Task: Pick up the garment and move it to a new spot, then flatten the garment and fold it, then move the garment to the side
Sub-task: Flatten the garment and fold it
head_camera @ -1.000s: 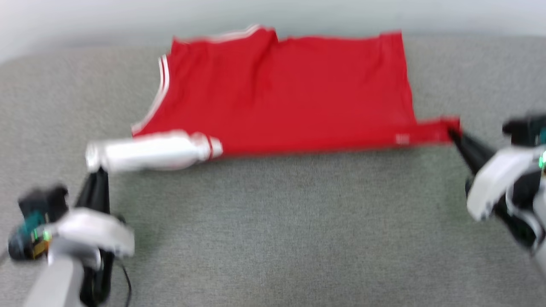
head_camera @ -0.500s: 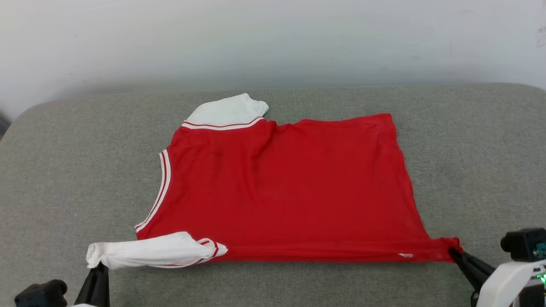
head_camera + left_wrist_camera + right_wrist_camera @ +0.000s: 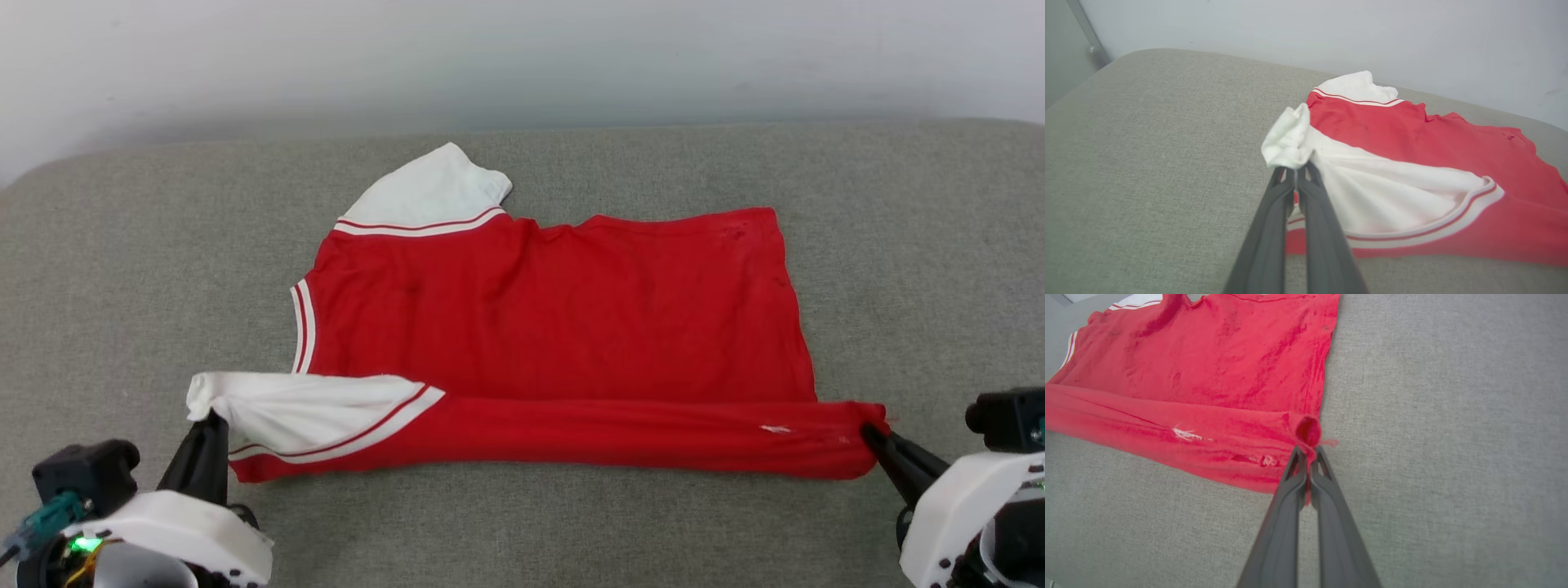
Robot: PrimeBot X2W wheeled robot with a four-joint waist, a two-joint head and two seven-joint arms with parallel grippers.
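Red jersey garment lies spread near the centre of the grey woven tabletop, collar end to the robot's left and hem end to its right. Left hand is clamped on the cuff of the near white sleeve. Right hand is clamped on the near hem corner. The hands sit well apart at the front edge, with the cloth taut between them.

Change since half a second ago: the head camera has tilted, so the whole scene sits higher in the picture; that shift is discounted. The real change is at the near edge. It was a thin line stretched flat; it now reads as a broad red band raised off the tabletop, and the sleeve has opened out with it.

Judgement: flattening looks finished and the first lengthwise fold has begun. Carrying the edge across, releasing it and moving the garment to the side are not yet done.

View notes:
- Left wrist: fingers pressed together, a wad of white cuff bunched above the tips, sleeve mouth gaping with its striped trim in plain sight.
- Right wrist: a small knob of red hem pinched at the tips, a loose thread beside it, a small white mark on the raised band.
- Head: gives the overall layout, with the far sleeve flat beyond the shoulder and the far edge slightly wavy.
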